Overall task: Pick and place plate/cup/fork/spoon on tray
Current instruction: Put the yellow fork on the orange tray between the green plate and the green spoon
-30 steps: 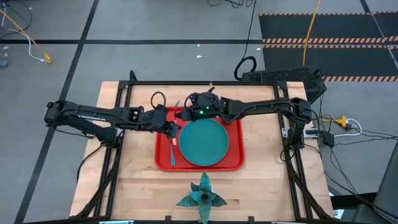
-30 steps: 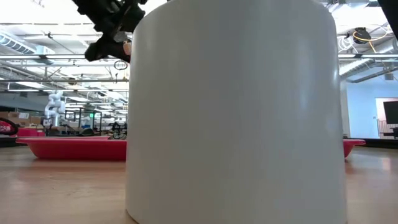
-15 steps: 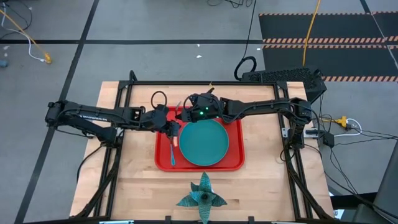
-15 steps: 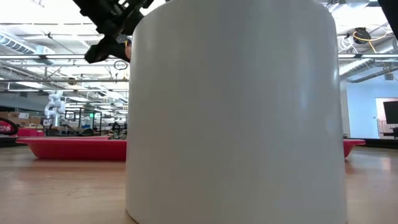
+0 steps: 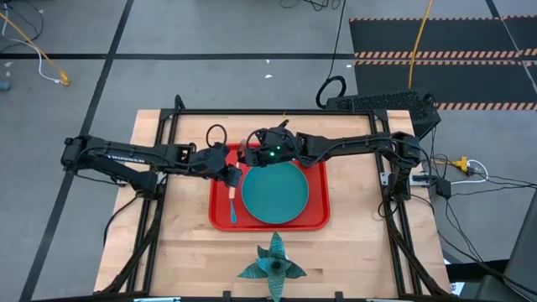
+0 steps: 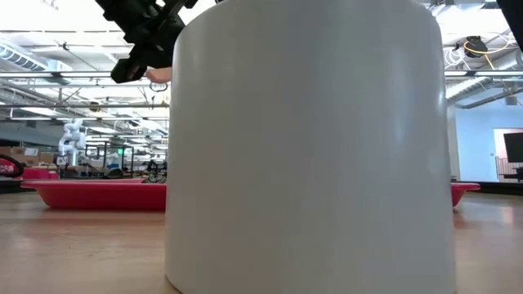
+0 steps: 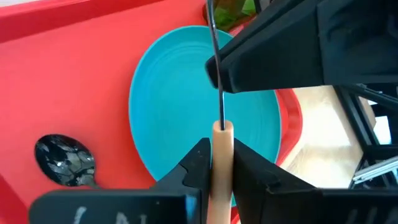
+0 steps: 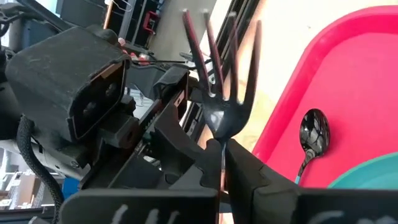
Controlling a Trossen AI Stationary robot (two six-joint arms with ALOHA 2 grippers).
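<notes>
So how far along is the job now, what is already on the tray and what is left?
Done: the plate and the spoon lie on the tray. In hand: the fork is held above the tray by both, the left gripper on its orange handle, the right gripper near the tines. Left: setting the fork down. The cup I cannot confirm; only a green patch shows beyond the plate.

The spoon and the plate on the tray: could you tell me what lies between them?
Only bare red tray floor: in the left wrist view the spoon lies apart from the plate, and the high view shows the same red strip.
</notes>
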